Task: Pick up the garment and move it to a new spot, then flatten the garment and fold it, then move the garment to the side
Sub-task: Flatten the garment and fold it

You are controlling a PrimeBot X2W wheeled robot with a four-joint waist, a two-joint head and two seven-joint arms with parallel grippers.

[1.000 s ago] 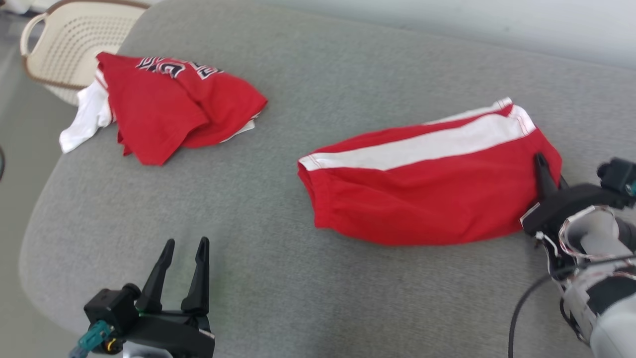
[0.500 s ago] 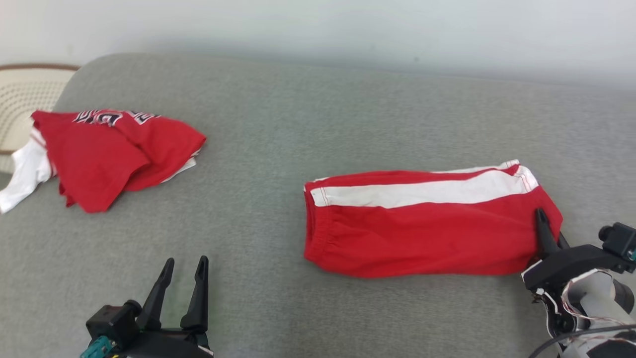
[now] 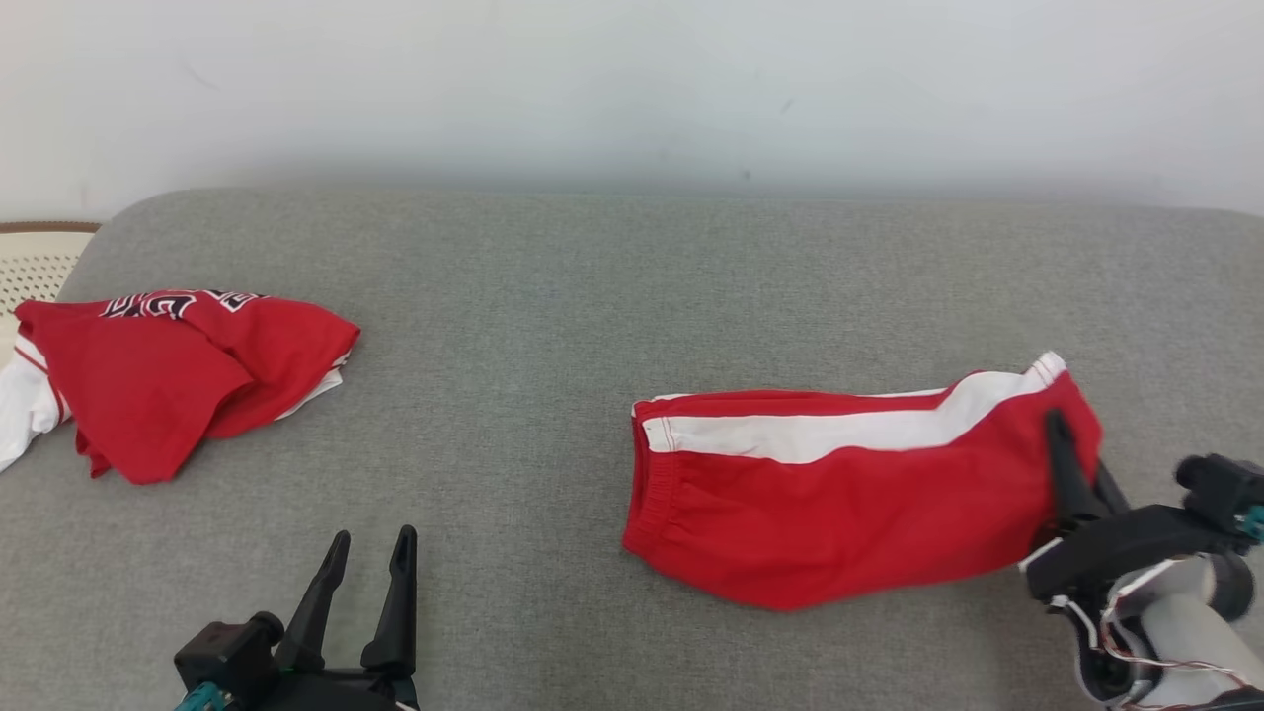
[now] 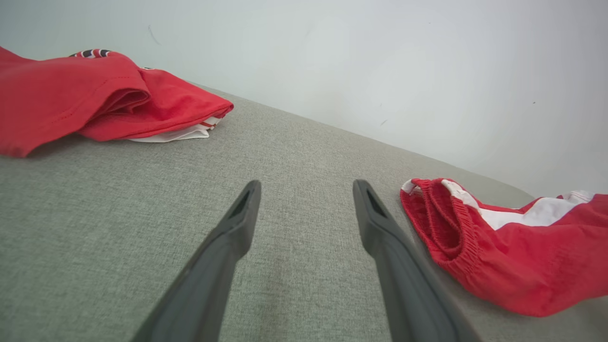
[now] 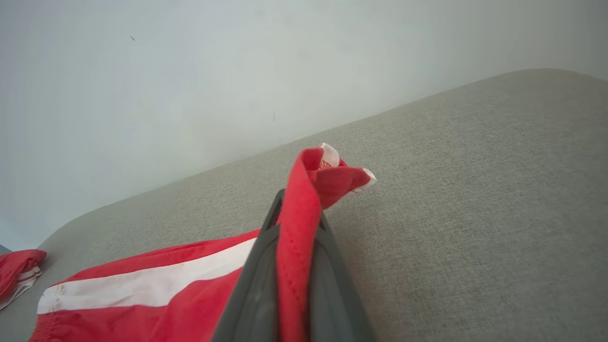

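Observation:
The garment (image 3: 849,494) is a pair of red shorts with a white side stripe, folded flat on the grey cushion (image 3: 553,326) at the right. My right gripper (image 3: 1062,434) is shut on its right edge, which is lifted a little off the cushion. In the right wrist view the red cloth (image 5: 297,228) is pinched between the two dark fingers (image 5: 259,285). My left gripper (image 3: 370,548) stands open at the lower left, holding nothing. In the left wrist view its gap (image 4: 304,199) points at bare cushion, with the shorts' elastic waistband (image 4: 451,228) just to the right.
A crumpled red and white shirt (image 3: 168,370) lies on the cushion's left end. A cream perforated basket (image 3: 35,262) sits beyond the left edge. A pale wall (image 3: 632,89) runs behind the cushion. Bare cushion lies between the shirt and the shorts.
The head camera has tilted up and turned, so the whole scene has shifted. The right gripper has raised the shorts' right edge off the cushion. The left gripper has stayed open but moved a little.

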